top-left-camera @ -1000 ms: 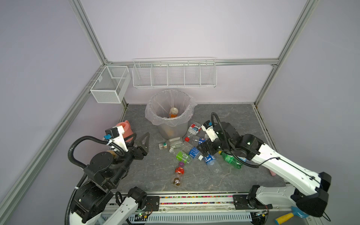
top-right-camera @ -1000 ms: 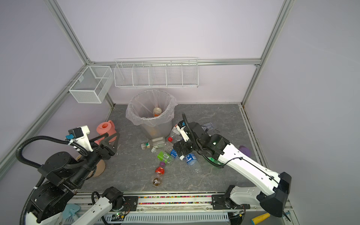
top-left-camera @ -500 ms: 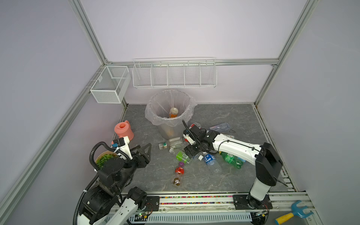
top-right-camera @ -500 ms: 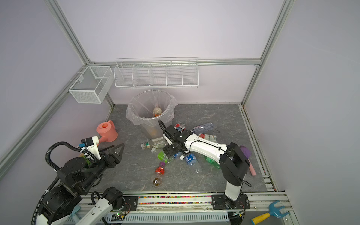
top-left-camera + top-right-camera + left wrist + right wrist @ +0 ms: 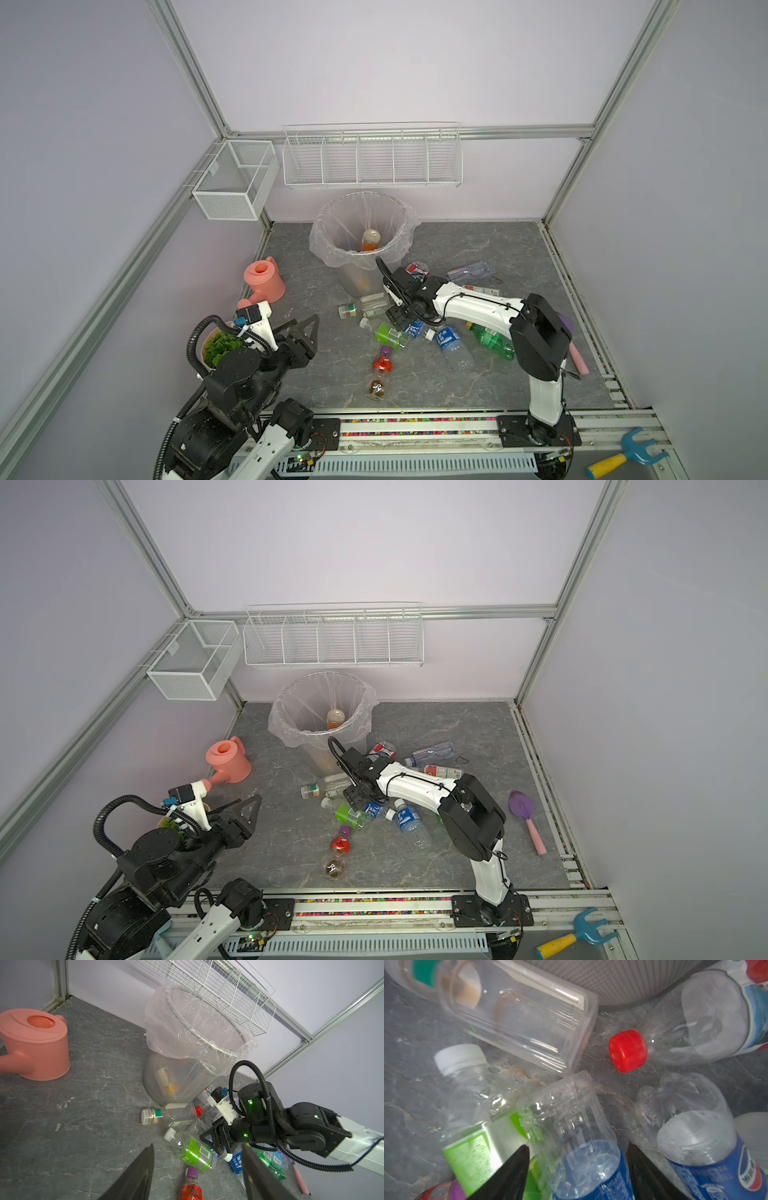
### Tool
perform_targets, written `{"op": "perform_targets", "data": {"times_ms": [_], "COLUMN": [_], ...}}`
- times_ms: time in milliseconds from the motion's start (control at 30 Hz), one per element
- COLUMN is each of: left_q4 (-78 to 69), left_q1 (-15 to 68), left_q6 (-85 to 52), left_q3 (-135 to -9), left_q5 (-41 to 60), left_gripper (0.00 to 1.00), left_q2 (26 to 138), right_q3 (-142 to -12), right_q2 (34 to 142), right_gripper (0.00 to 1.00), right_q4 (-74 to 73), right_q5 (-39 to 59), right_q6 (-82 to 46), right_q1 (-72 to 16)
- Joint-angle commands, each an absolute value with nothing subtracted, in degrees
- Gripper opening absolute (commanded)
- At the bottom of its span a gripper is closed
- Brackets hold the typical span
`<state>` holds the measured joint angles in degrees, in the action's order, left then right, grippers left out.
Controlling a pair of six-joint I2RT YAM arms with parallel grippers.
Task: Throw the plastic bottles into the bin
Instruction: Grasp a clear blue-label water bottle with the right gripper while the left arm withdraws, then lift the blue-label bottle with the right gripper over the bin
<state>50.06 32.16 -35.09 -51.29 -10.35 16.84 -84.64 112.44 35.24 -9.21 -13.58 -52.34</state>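
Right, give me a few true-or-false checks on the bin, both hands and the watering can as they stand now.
1. The bin already holds an orange-labelled bottle. True.
2. The left hand grips a bottle. False: its jaws stand apart and empty, short of the pile.
3. The right hand is down in the pile, jaws either side of a blue-labelled bottle. True.
4. The pink watering can lies inside the bin. False: it stands upright on the floor beside the bin.
5. The wire baskets hold bottles. False: they look empty.
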Motion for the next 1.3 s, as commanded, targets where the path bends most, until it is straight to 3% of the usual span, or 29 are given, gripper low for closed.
{"op": "perform_targets", "data": {"times_ms": [0, 733, 967, 1067, 1267], "left_q4": [52.3, 50.2, 50.5, 51.1, 51.5], "left_q1": [32.1, 32.1, 32.1, 32.1, 32.1], "left_q6": [-35.9, -35.3, -34.2, -33.9, -33.9], "left_q3": [-50.9, -50.8, -51.9, -52.7, -53.8], "left_q5": [-10.2, -9.7, -10.3, -10.7, -10.8], "left_gripper": [0.66, 0.66, 0.66, 0.66, 0.66], "left_q2": [16.0, 17.9, 18.5, 18.4, 18.3], "right_q3": [-84.7, -81.1, -81.8, -82.6, -84.7], "right_q2": [114.3, 116.7, 112.9, 109.3, 100.2], "right_gripper": [0.76, 0.72, 0.34, 0.29, 0.29], "right_q4": [36.5, 36.3, 38.3, 39.9, 43.2], "right_q5": [-10.6, -10.5, -11.6, -13.3, -15.8], "right_q6": [-14.6, -16.1, -16.5, -16.5, -16.0], "right_q1": [-52.5, -52.6, -53.3, -53.5, -53.8]}}
